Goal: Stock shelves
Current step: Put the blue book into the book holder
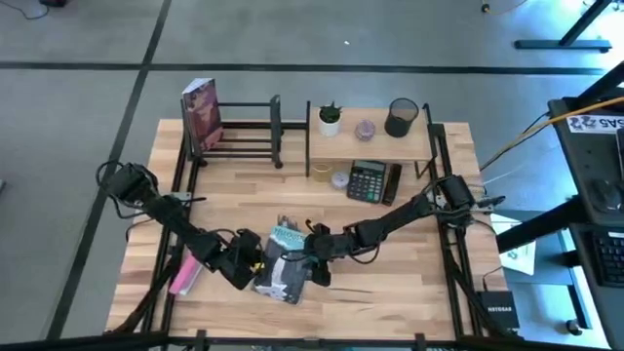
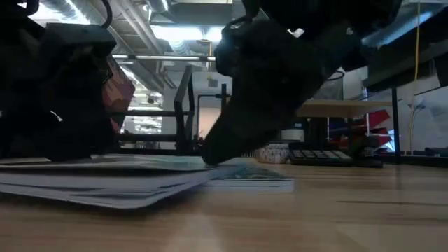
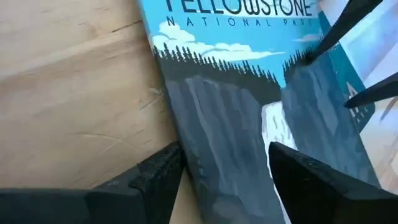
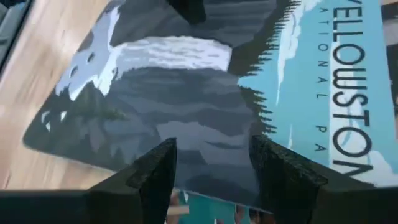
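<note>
Yellowstone book lies partly on another book at front centre, long axis running front-to-back. Left gripper released, fingers straddling one edge. Right gripper released, poised over opposite end. Both equally near. Black rack and wooden shelf side by side, at back.

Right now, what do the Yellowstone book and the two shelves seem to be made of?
Yellowstone book: printed paper or card cover, smooth, faint sheen. Two-level shelf: light wood board with visible grain on thin black posts, probably metal. Rack: thin black bars, likely painted metal.
</note>
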Tool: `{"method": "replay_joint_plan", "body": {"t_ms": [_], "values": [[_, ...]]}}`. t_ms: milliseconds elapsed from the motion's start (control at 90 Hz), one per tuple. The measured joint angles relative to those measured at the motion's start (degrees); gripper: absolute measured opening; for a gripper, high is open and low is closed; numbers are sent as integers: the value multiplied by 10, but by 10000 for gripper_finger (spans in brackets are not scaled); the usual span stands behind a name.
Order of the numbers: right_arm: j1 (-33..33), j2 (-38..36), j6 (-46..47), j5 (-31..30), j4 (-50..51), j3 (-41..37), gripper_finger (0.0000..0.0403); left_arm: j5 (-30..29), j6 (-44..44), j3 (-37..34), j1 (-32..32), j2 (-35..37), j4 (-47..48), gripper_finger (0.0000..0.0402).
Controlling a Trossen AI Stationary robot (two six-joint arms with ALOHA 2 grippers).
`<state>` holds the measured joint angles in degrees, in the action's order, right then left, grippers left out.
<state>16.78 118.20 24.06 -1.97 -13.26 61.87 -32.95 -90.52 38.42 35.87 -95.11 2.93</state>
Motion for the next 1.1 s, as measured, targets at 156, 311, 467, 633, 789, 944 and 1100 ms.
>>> {"method": "replay_joint_plan", "body": {"t_ms": [156,311,467,633,789,944,1100], "values": [[-9,7,10,-4,-35,0,198,0,10,-12,0,0,-32,222],[-22,8,12,-1,-43,-1,198,-7,9,-15,0,-1,-47,205],[-35,27,12,-14,-68,-1,198,-15,9,-15,0,-1,-51,171],[-39,59,14,-15,-126,0,198,-26,7,-15,0,-2,-52,136],[-39,69,7,8,-112,23,198,-39,7,-15,1,-2,-55,115],[-39,71,-5,10,-101,41,198,-76,11,-15,2,-2,-56,94],[-30,68,-5,2,-101,46,198,-111,12,-14,2,-2,-54,35]]}}
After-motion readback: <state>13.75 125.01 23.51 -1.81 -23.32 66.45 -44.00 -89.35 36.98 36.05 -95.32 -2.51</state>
